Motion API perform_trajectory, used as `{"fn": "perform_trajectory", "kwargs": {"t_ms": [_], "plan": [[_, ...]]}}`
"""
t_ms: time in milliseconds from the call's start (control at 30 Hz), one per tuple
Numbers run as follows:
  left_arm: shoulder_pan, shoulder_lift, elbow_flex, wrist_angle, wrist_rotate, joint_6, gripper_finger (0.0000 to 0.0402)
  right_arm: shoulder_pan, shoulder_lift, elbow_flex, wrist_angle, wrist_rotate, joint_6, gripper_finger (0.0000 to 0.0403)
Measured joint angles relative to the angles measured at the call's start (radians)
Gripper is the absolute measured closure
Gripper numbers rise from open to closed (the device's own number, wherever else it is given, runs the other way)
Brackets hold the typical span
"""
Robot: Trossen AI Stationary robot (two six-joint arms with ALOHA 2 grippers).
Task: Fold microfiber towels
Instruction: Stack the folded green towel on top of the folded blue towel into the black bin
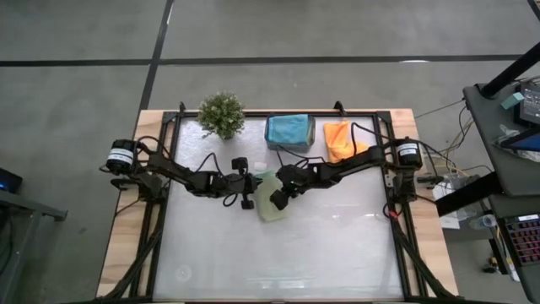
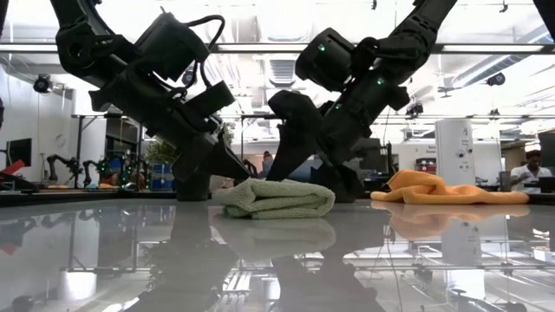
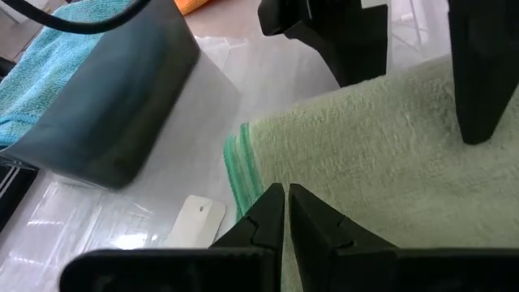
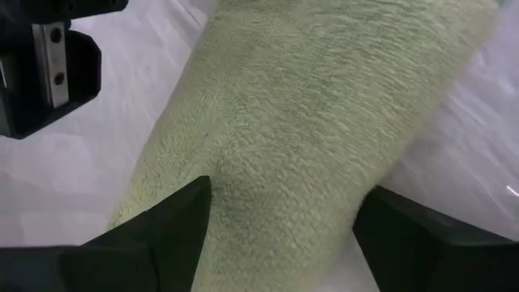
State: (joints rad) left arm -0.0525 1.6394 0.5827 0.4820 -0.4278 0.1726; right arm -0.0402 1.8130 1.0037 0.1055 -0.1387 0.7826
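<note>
Right wrist view: open right gripper [image 4: 280, 223] straddles the green towel [image 4: 324, 122], which runs away lengthwise; left gripper [image 3: 285, 203] is shut beside it.

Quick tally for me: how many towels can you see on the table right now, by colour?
Light green towel: 1, folded at mid-table between the two arms
Teal-blue towel: 1 visible, in the grey bin
Orange towel: 1, loose beside the bin
Total: 3 towels visible

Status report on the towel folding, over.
Left gripper shut at the light green towel's edge. Right gripper open, straddling it. Towel lies folded mid-table. Nothing in the way.
</note>
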Motion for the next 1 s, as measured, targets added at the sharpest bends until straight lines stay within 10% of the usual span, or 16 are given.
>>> {"fn": "perform_trajectory", "kwargs": {"t_ms": [700, 1000], "plan": [[0.0, 0.0, 0.0, 0.0, 0.0, -0.004, 0.0394, 0.0, 0.005, 0.0, 0.036, 0.034, -0.081, 0.0367], [-0.001, -0.022, 0.0, -0.018, 0.0, 0.021, 0.0394, 0.0, 0.005, 0.0, 0.034, 0.035, -0.105, 0.0381]]}}
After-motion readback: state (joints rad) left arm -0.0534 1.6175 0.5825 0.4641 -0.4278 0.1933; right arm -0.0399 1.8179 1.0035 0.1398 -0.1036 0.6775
